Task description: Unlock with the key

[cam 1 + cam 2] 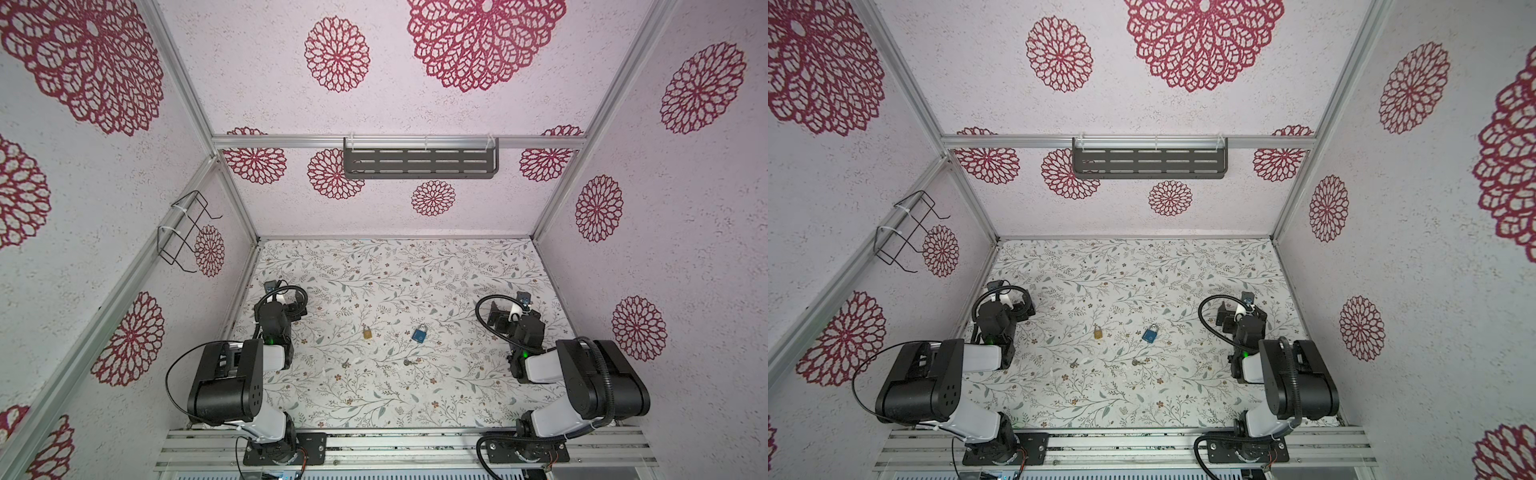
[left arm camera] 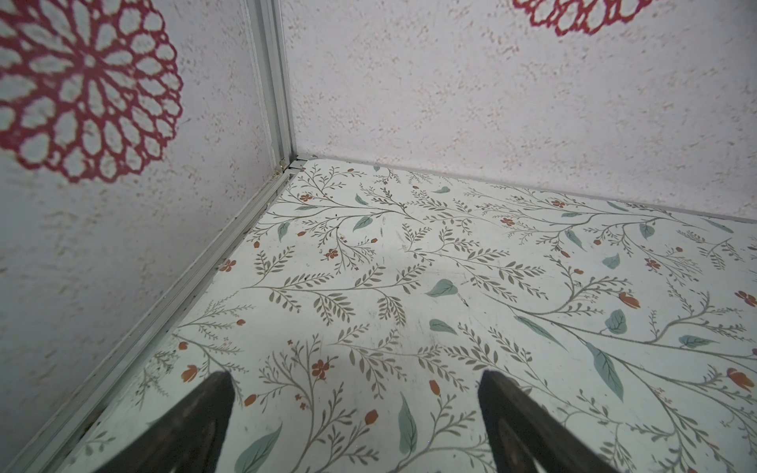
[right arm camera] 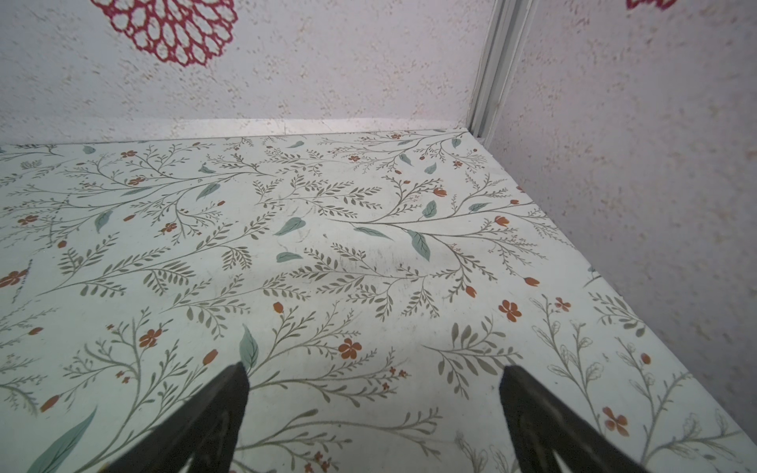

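Wide-apart fingers [image 2: 196,426] above floral tabletop [image 2: 409,266]

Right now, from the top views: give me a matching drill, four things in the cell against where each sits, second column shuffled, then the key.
Things:
1. brass padlock
2. blue padlock
3. slotted grey shelf
4. wire rack

Places:
A. hung on the left wall
B. lying on the table, right one of the pair
C. hung on the back wall
D. lying on the table, left one of the pair

Pairs: 1-D, 2-B, 3-C, 4-A
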You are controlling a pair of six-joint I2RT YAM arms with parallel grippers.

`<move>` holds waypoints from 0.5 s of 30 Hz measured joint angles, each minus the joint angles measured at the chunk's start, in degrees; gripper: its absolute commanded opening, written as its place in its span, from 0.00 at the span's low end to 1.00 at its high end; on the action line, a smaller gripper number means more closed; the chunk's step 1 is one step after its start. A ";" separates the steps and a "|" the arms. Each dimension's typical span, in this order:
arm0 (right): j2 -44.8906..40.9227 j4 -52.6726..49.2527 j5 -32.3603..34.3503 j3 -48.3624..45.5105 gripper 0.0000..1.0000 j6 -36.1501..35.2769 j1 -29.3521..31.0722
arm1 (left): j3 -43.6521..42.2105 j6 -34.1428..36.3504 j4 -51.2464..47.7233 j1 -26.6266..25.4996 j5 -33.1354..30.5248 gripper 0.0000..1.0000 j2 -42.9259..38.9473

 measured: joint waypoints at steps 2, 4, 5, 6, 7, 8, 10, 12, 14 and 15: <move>0.00 0.00 0.00 0.00 0.99 0.00 0.00 | 0.00 0.00 0.00 0.00 -0.15 0.97 0.00; 0.00 0.02 0.00 0.00 0.99 -0.02 0.00 | 0.00 -0.02 0.00 0.00 -0.55 0.97 -0.02; 0.00 0.02 0.00 0.00 0.99 -0.02 0.00 | 0.00 -0.04 0.00 0.00 -0.70 0.97 -0.04; 0.00 0.07 -0.02 0.00 0.99 -0.02 0.00 | -0.02 -0.04 -0.04 0.00 -0.85 0.97 -0.24; 0.00 0.22 -0.04 0.00 0.99 -0.02 0.00 | -0.04 -0.04 -0.13 0.00 -0.92 0.97 -0.61; 0.00 0.42 -0.02 -0.02 0.99 -0.02 0.00 | -0.09 -0.04 -0.28 0.00 -1.01 0.97 -1.14; -0.48 0.37 0.00 -0.07 0.99 -0.02 0.00 | -0.35 -0.04 -0.39 0.00 -1.03 0.97 -2.93; -2.05 -0.28 0.07 -0.20 0.99 0.00 0.00 | -0.66 -0.02 -0.42 0.00 -0.98 0.97 -4.87; -4.50 -1.88 0.15 -0.20 0.99 0.00 0.00 | -0.85 -0.02 -0.55 0.00 -0.96 0.97 -6.43; -5.95 -2.91 0.15 -0.20 0.99 0.02 0.00 | -0.98 -0.04 -0.94 0.00 -0.92 0.97 -7.39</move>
